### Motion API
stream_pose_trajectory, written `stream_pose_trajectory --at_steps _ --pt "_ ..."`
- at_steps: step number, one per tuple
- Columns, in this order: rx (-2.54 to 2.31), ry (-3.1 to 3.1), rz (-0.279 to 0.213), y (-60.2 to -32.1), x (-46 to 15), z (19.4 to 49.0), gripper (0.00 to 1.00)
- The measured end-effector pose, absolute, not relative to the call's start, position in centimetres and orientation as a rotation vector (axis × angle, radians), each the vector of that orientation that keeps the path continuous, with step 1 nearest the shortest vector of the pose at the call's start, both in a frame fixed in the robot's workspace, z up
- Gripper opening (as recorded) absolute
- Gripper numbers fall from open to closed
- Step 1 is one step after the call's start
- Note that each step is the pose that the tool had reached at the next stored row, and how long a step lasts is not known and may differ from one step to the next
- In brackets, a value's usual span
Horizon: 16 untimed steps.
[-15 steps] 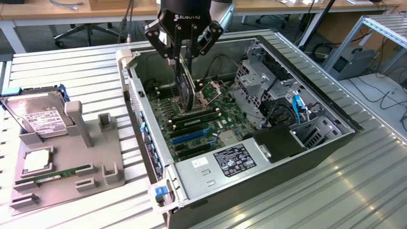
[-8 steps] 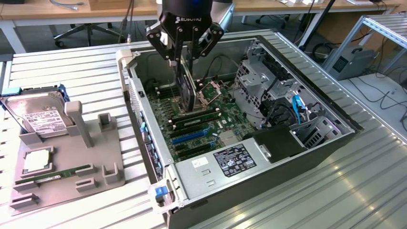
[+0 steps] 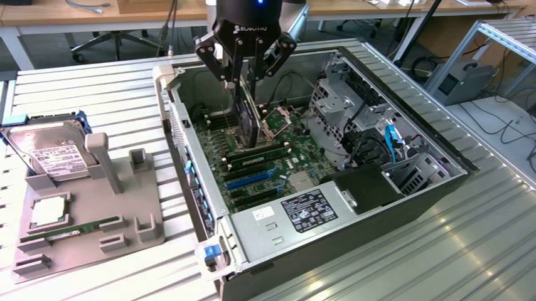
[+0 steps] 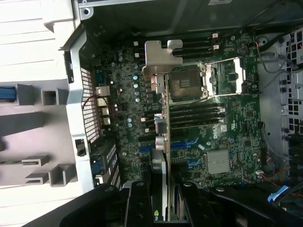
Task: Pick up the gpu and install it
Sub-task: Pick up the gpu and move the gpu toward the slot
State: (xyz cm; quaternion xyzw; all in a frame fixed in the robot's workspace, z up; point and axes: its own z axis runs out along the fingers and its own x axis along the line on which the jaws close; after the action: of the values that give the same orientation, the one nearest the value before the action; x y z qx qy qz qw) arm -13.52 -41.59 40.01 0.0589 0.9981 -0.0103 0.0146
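Note:
The gpu [image 3: 245,119], a thin dark card, hangs edge-down from my gripper [image 3: 245,78], whose fingers are shut on its upper part. Its lower end hovers well above the green motherboard [image 3: 289,160] inside the open computer case [image 3: 277,219], over the long slots. In the wrist view the gpu [image 4: 165,132] appears edge-on, with its silver bracket [image 4: 160,59] at the far end, over the board beside the CPU socket [image 4: 187,85]. The black fingers [image 4: 139,203] clamp the card from both sides. The card's edge touches no slot.
A grey parts holder [image 3: 109,207] lies at the exterior view's left, with a silver hard drive [image 3: 50,157] and a green RAM stick [image 3: 71,231] on it. Inside the case, a metal drive cage [image 3: 335,106] and cables [image 3: 390,141] stand beside the board.

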Motion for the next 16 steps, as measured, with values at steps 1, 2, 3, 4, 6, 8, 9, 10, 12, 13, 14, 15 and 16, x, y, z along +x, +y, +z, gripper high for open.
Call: stream_pose_trajectory --at_steps 1,2,3,4,6,8,9,10,12,13,14,15,16 --pt "0.183 3.107 -0.032 -41.59 -13.49 39.97 0.27" --pt "0.183 3.107 -0.032 -41.59 -13.45 39.93 0.27" --pt "0.183 3.107 -0.032 -41.59 -13.42 39.88 0.27" --pt "0.183 3.107 -0.032 -41.59 -13.37 39.81 0.27" --pt "0.183 3.107 -0.032 -41.59 -13.32 39.73 0.27" --pt "0.184 3.107 -0.032 -41.59 -13.27 39.65 0.27" --pt "0.183 3.107 -0.032 -41.58 -13.23 39.59 0.27" --pt "0.183 3.107 -0.032 -41.58 -13.2 39.55 0.27" --pt "0.183 3.107 -0.032 -41.59 -13.15 39.45 0.27" --pt "0.183 3.107 -0.032 -41.59 -13.12 39.41 0.27" --pt "0.183 3.107 -0.032 -41.59 -13.09 39.36 0.27" --pt "0.183 3.107 -0.032 -41.59 -13.05 39.3 0.27" --pt "0.183 3.107 -0.032 -41.59 -13.01 39.24 0.27"
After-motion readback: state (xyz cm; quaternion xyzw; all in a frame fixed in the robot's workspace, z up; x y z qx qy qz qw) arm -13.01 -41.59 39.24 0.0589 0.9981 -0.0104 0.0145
